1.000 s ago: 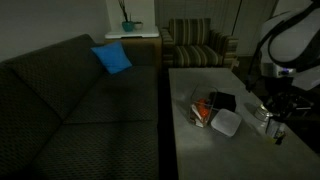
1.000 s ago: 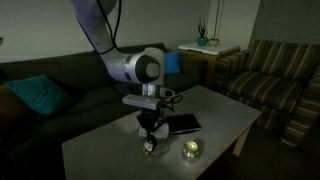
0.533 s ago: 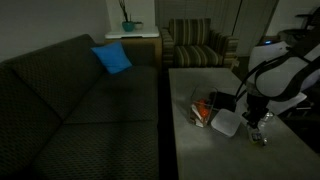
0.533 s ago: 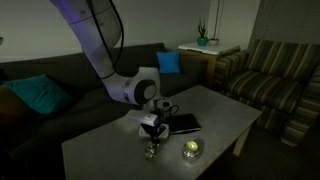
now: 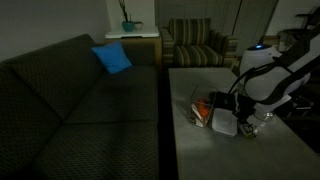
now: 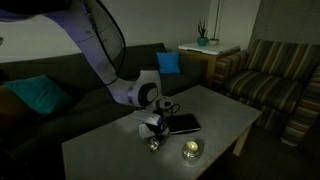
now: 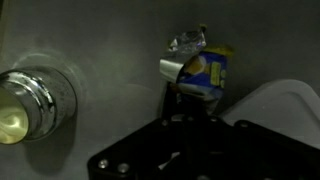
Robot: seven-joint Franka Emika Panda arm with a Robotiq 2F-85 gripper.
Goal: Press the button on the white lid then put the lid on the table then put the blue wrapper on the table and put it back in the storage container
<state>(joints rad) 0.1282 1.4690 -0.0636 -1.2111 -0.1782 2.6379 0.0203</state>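
No text is legible; the blue wrapper (image 7: pixel 205 72) is blurred.

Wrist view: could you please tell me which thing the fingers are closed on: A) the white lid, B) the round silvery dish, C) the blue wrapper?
C: the fingers meet on the lower edge of the blue wrapper, while the silvery dish lies apart at the left and the white lid at the right.

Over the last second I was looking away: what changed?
The arm dropped and carried the gripper, shut on the blue wrapper, toward the white lid and storage container. The lid was nudged and turned; container and silvery dish stayed put.
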